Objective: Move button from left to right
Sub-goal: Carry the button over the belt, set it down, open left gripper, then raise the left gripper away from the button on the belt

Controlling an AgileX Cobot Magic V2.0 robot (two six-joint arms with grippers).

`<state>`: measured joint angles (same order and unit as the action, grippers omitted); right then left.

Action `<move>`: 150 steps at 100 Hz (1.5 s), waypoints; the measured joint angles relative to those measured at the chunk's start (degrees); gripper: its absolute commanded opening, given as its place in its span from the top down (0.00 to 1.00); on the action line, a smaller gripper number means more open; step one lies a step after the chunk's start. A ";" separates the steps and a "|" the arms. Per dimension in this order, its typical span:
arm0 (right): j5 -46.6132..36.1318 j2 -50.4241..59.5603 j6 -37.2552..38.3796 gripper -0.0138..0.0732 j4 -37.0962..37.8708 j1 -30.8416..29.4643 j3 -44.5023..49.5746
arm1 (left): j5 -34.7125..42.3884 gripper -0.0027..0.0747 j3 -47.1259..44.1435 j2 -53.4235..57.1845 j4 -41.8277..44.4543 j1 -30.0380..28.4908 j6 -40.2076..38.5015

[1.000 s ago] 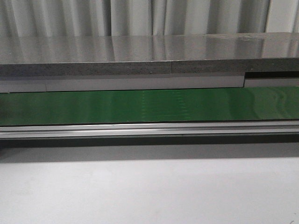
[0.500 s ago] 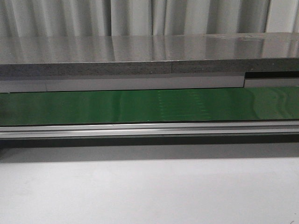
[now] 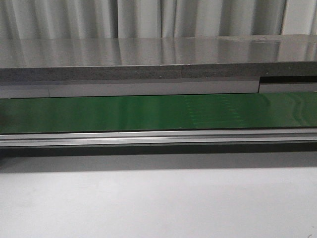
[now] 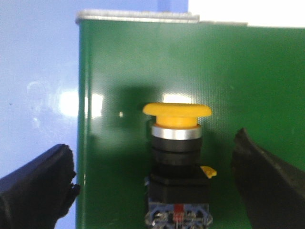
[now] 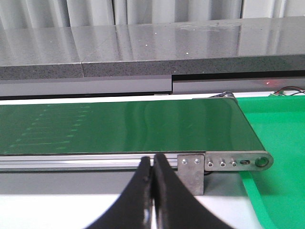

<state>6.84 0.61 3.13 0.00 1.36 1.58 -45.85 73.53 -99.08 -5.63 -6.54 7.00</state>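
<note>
Through the left wrist camera I see the button (image 4: 177,164) standing upright on a smooth green belt (image 4: 248,76), its surface faintly glossy with soft reflections. The button has a round, mushroom-shaped yellow cap over a bright metal ring, then a black ribbed collar, then a dark blocky body with a small yellow tab at one side and tiny red and blue marks at its base. I can read no writing on it. The left gripper (image 4: 157,186) is spread wide, its two black, matte fingers (image 4: 35,191) standing on either side of the button and well clear of it, touching nothing. Beside the belt lies a pale blue surface (image 4: 33,71). Through the right wrist camera I see the right gripper (image 5: 152,191) with its two dark, tapered fingers pressed together, holding nothing, in front of the belt's end, where a silver metal rail (image 5: 71,161) ends in a bracket (image 5: 193,167) with small screws. Past that end lies a bright green mat (image 5: 281,138). In the front view I see the belt as a long green band between an aluminium rail and a speckled grey stone-like slab (image 3: 148,59), with pleated pale curtains (image 3: 74,17) behind and a plain white table (image 3: 158,208) in front; neither the button nor any gripper shows there.
</note>
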 measured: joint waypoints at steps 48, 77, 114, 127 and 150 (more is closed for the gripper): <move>0.00 0.00 0.00 0.92 0.00 0.00 0.00 | 4.61 0.14 -2.04 21.42 -1.78 6.49 0.21; 0.00 0.00 0.00 0.92 0.00 0.00 0.00 | 14.84 0.14 -15.43 39.49 -2.08 12.31 0.93; 0.00 0.00 0.00 0.92 0.00 0.00 0.00 | 27.27 0.14 -36.96 63.23 -2.08 12.52 1.48; 0.00 0.00 0.00 0.92 0.00 0.00 0.00 | 28.50 0.14 -42.93 69.92 -2.08 12.52 1.48; 0.00 0.00 0.00 0.92 0.00 0.00 0.00 | 30.96 0.14 -52.22 78.78 -2.21 12.52 1.48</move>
<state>6.84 0.61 3.13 0.00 1.36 1.58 -14.89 21.31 -20.30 -7.84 5.98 8.48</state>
